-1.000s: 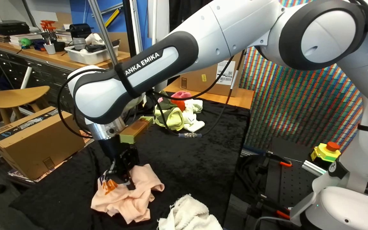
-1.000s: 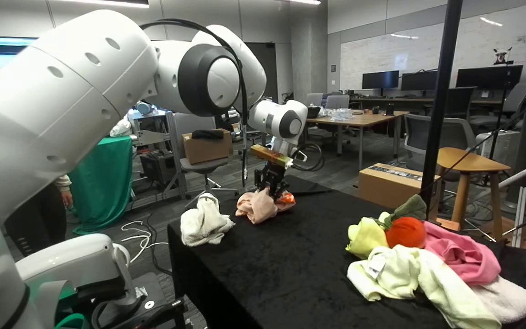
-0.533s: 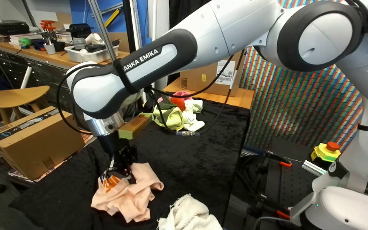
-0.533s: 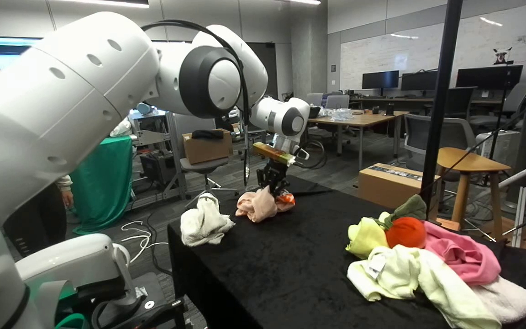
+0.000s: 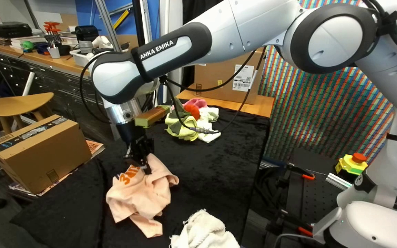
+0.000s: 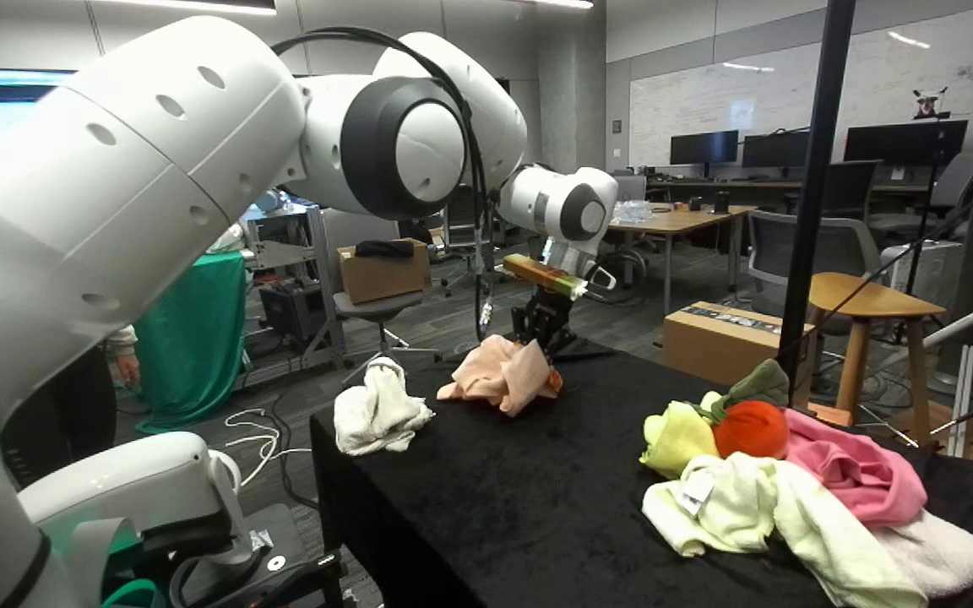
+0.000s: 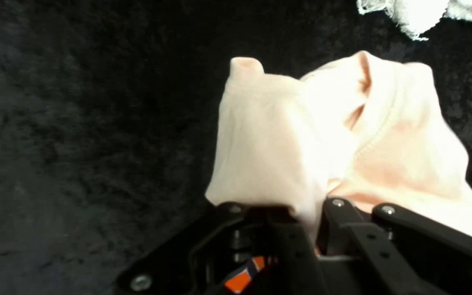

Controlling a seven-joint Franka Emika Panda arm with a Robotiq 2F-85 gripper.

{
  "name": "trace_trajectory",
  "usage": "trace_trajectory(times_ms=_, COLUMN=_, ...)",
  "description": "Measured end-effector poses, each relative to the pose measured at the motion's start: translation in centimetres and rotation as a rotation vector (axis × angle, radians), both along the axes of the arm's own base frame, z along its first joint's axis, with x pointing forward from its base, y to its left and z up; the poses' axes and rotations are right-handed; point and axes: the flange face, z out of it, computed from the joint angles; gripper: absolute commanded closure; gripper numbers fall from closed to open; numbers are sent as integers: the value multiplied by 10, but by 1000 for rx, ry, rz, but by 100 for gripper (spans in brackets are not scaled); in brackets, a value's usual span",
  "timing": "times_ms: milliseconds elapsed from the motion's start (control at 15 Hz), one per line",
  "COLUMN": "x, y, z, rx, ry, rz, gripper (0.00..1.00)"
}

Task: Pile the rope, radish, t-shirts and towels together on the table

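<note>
My gripper [image 5: 139,163] is shut on the upper part of the peach-cream t-shirt [image 5: 140,194] with orange print. Its folds hang below the fingers, the lower ones at the black table [image 5: 212,168]. In the wrist view the cloth [image 7: 268,151] runs up between the two fingers. A whitish towel [image 6: 377,414] lies crumpled near the table's edge. Across the table sits a heap: the red radish [image 6: 752,429] with green leaves, the pink t-shirt [image 6: 854,473], a yellow-green towel [image 6: 674,439], a pale green-cream towel [image 6: 727,498] and a whitish one [image 6: 943,545]. I see no rope; it is hidden or out of view.
A cardboard box [image 5: 43,153] and a wooden stool [image 5: 16,104] stand beyond the table's side. A dark upright pole [image 6: 816,194] rises behind the heap. Another carton [image 5: 226,81] rests past the table's back edge. The arm's cable [image 5: 202,130] dangles in front of the heap.
My gripper has closed further on the printed t-shirt and risen, drawing the cloth upward and shifting it slightly toward the heap. The heap and the whitish towel stay put.
</note>
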Motion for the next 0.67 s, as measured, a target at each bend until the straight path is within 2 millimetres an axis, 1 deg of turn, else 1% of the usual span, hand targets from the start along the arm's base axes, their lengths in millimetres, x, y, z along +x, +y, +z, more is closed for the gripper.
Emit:
trace_trajectory(times_ms=200, x=21, y=-56, z=11, rx=-14, ry=-21, rz=-80, gripper=92)
trace_trajectory(times_ms=333, x=32, y=-95, z=19, rx=-22, ry=-36, rz=-136, gripper=92)
trace_trajectory(times_ms=533, x=43, y=-148, z=35, rx=-22, ry=-59, rz=-216, gripper=92)
trace_trajectory(times_ms=667, x=47, y=-177, z=49, rx=-19, ry=-81, rz=-262, gripper=92)
